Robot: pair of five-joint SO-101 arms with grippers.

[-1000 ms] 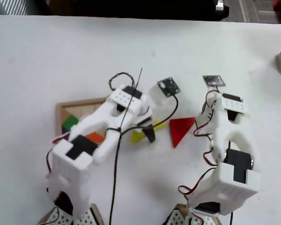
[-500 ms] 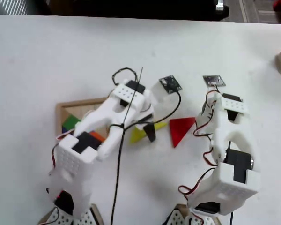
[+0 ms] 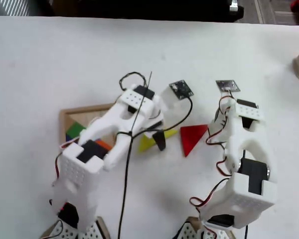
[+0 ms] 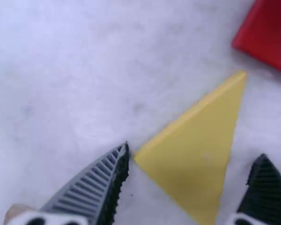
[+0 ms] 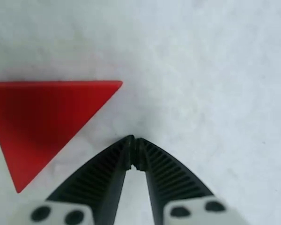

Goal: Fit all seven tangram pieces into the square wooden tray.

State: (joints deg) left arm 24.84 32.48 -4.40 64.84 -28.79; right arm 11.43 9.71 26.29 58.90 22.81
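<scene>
left jaws apart, right jaws closed (low)

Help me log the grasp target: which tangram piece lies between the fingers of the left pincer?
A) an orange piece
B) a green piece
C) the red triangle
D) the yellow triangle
D: in the left wrist view the yellow triangle lies flat between the spread fingers of the left pincer, while the red triangle lies apart, beyond the yellow one's far corner.
</scene>
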